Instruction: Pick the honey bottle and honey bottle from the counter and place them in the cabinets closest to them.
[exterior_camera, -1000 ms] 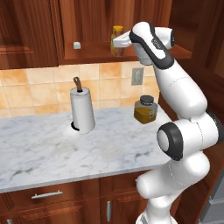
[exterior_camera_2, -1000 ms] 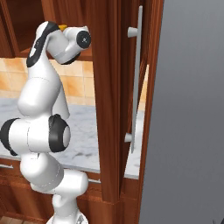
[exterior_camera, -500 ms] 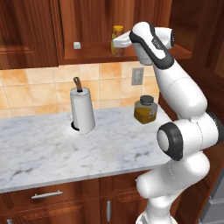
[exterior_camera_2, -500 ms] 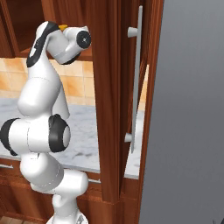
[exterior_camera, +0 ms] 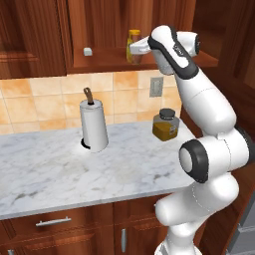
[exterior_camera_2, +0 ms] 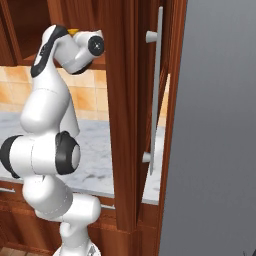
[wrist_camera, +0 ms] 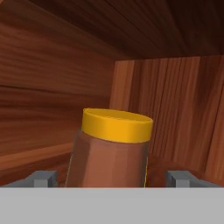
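Hand [wrist_camera: 112, 177] at the cabinet shelf [exterior_camera: 104, 59], fingers either side of the honey bottle [exterior_camera: 133, 47].
Whether it grips or has released cannot be told; the bottle stands upright near the shelf's middle.

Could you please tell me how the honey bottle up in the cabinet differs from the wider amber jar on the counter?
The honey bottle stands on the cabinet shelf, right at the gripper; the amber jar sits on the marble counter, apart from the arm. The honey bottle has an orange-yellow cap; the jar has a dark lid. The bottle is slimmer, the jar wider and squatter. Both are upright with amber-brown contents.
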Controlling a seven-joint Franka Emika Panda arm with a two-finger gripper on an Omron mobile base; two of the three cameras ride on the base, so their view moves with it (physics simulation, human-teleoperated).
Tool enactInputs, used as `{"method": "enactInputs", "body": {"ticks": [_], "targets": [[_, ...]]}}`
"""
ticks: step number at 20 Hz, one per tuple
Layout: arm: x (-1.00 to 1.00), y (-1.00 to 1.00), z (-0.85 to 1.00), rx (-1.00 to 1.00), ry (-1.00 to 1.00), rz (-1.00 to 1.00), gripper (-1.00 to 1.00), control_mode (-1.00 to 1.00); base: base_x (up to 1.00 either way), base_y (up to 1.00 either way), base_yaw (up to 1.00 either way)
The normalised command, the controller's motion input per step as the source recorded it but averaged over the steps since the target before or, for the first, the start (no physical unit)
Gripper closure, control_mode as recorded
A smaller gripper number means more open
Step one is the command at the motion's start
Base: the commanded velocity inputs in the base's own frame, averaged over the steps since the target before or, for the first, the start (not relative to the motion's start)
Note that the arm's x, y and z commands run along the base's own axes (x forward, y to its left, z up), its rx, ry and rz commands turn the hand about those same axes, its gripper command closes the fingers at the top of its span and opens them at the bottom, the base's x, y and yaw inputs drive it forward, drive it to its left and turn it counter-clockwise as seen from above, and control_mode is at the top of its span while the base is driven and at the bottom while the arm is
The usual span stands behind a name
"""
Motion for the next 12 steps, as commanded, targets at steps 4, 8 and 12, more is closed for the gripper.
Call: {"method": "enactInputs", "body": {"ticks": [4,8,12], "targets": [[-0.01,-0.09,0.0,0.0,0.0,-0.04,-1.0,-1.0,0.0,0.0,0.0],[-0.17,0.0,0.11,0.0,0.0,0.0,-1.0,-1.0,0.0,0.0,0.0],[-0.31,0.01,0.14,0.0,0.0,0.0,-1.0,-1.0,0.0,0.0,0.0]]}}
